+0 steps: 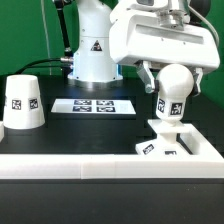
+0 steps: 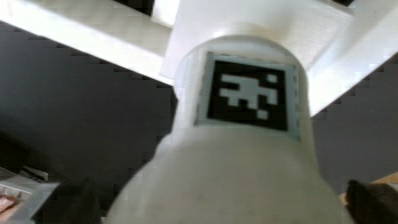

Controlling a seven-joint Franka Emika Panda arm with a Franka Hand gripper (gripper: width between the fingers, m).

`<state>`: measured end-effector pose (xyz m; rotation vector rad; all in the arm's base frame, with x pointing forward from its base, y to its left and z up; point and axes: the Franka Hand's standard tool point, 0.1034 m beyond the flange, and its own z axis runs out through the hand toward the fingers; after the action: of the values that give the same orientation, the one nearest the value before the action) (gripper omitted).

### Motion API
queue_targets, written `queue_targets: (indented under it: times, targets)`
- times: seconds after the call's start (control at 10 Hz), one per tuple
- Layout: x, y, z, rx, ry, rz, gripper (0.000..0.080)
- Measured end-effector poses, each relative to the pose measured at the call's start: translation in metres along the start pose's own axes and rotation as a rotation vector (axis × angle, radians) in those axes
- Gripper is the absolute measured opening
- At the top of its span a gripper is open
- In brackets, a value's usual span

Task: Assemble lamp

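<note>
Black table [image 1: 100, 130]: end effector [image 1: 172, 83] open around bulb [image 1: 170, 104] upright atop base [image 1: 168, 140]; shade [image 1: 22, 103] mouth-down, interior hidden.

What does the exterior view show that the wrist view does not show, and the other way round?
Only the exterior view shows the shade, the marker board, the base and the gripper open around the bulb. Only the wrist view shows the tag on the bulb close up, with its pattern large and clear. Both views show the bulb and that tag.
</note>
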<state>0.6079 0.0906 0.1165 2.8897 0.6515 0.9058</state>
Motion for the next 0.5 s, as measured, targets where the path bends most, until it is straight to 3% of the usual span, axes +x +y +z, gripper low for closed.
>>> queue_targets:
  times: [0.5]
  targets:
    - [0.0049,0.0083,-0.0067,-0.006,0.001,0.007,0.0699]
